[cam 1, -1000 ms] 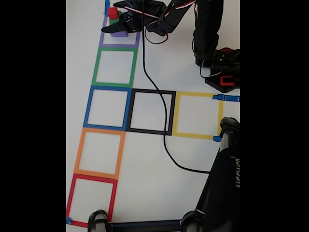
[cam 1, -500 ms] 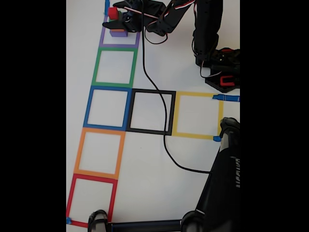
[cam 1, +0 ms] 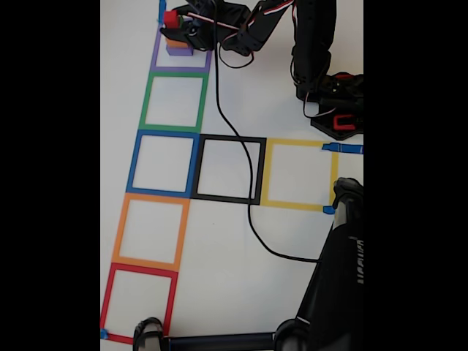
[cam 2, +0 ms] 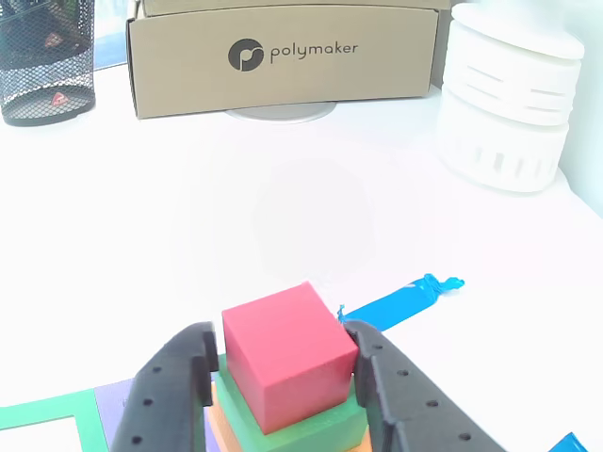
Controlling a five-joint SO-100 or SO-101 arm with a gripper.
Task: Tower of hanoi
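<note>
Claw [cam 2: 283,363] farther up; purple cube [cam 1: 179,50] (mostly hidden).

Open white table [cam 1: 219,241] across most of the fixed view, flat tape squares no bar to passage; black cable [cam 1: 241,183] trailing over the black square [cam 1: 228,170], a snag for low sweeps. Black stand [cam 1: 336,278] blocking the lower right, arm base [cam 1: 333,110] the upper right. In the other view, stacked cubes [cam 2: 287,377] hemmed close on both sides by the gripper [cam 2: 283,363] fingers; beyond, clear table up to the polymaker box [cam 2: 283,56], white canister [cam 2: 504,94] and mesh basket [cam 2: 45,58]
</note>
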